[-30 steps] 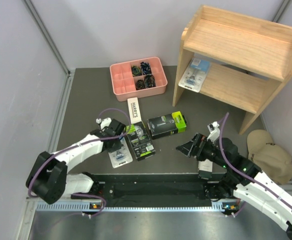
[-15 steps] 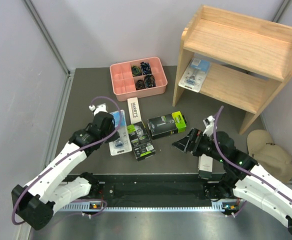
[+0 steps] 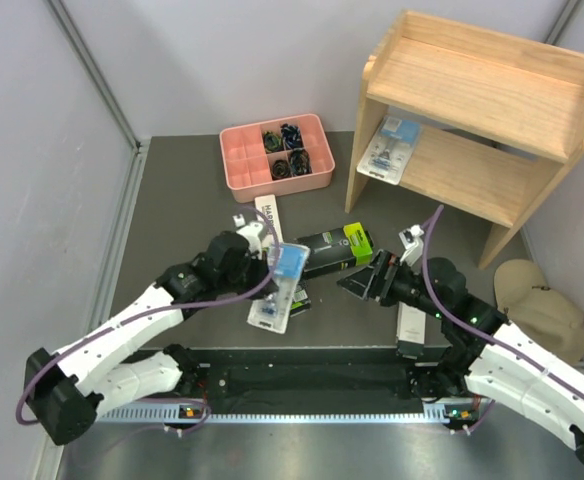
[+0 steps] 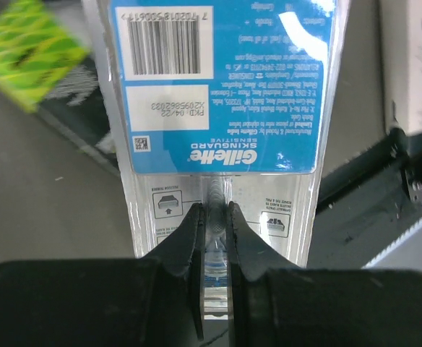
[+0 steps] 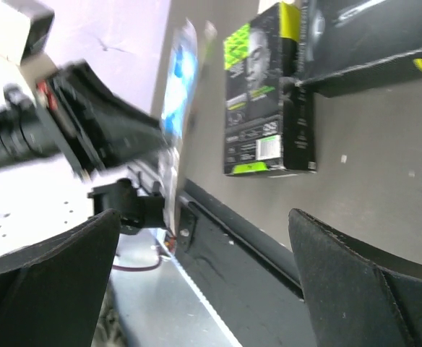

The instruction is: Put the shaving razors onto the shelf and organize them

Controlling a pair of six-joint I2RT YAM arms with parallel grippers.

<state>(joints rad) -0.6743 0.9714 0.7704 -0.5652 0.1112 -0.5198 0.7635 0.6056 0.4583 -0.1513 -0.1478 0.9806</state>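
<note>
Left wrist view: the left hand pinches the blue blister pack by its clear middle ridge, held above the table, probably for carrying to the shelf; the right hand is wide, empty.

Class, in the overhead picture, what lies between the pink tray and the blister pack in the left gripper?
A slim white box lies there, running from near the pink tray toward the blister pack; the top view shows it.
</note>
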